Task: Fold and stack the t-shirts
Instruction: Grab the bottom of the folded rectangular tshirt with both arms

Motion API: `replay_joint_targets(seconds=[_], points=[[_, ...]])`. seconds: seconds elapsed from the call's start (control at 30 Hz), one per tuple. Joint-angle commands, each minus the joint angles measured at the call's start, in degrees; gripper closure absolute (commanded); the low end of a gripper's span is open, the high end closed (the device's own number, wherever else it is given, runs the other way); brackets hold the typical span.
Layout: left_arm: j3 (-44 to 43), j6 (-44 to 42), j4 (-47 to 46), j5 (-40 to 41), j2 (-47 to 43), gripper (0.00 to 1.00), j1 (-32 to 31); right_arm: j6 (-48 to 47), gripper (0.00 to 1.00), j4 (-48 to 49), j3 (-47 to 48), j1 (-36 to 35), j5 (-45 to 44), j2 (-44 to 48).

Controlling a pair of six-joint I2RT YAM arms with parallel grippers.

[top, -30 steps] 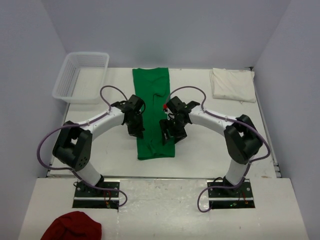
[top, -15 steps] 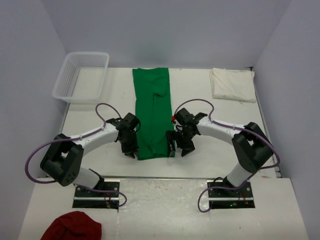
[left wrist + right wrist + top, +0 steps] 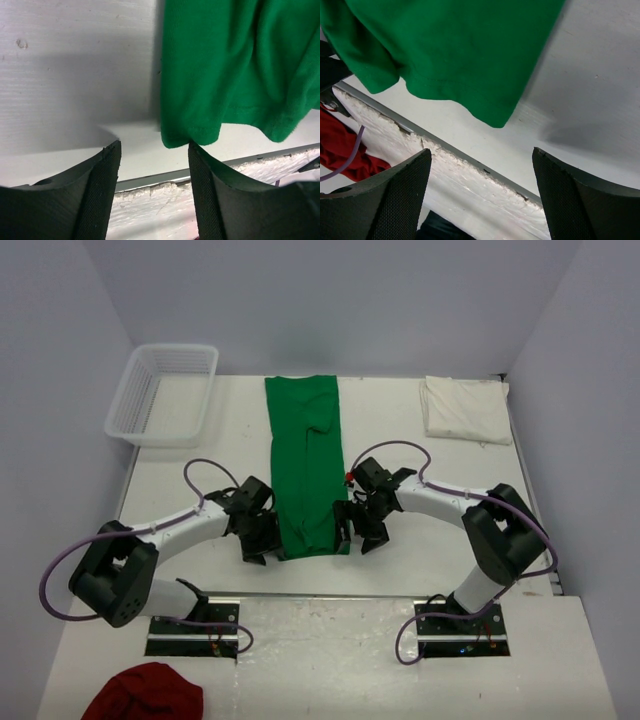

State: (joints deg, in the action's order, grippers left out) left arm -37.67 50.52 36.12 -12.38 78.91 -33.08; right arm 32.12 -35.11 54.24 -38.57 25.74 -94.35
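The white left arm [image 3: 175, 527] and white right arm [image 3: 440, 502] bend inward, wrists low, with the black two-finger left gripper [image 3: 258, 545] and black two-finger right gripper [image 3: 360, 535] pointing down, jaws parted.

Overhead count: 2 t-shirts on 1 bench [image 3: 230, 410], i.e. 1 green t-shirt [image 3: 305, 460] & 1 cream-white t-shirt [image 3: 463, 410]. Also 1 plastic basket [image 3: 128, 400] and 1 dark red cloth [image 3: 145, 695], making 3 cloth items in all. Robot arms: 2, namely 1 left arm [image 3: 180, 525] and 1 right arm [image 3: 440, 502], w/ 1 set of jaws apiece.
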Motion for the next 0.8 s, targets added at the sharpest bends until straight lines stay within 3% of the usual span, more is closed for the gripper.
replay_joint_targets(seconds=[0.0,0.13,0.3,0.77], points=[[0.58,1.95,-1.14,0.51,-4.55,0.43,-0.06,0.49,0.18,0.75,-0.45,0.6,1.25,1.18],[0.76,2.47,-1.05,1.4,-7.89,0.51,-0.14,0.49,0.18,0.75,-0.45,0.77,1.59,1.1],[1.02,3.97,-1.66,2.19,-11.41,0.53,-0.23,0.49,0.18,0.75,0.16,0.77,1.69,1.0],[3.57,2.39,-8.51,1.48,-3.86,0.52,-0.23,1.37,0.18,0.31,-0.62,1.48,1.25,3.55]])
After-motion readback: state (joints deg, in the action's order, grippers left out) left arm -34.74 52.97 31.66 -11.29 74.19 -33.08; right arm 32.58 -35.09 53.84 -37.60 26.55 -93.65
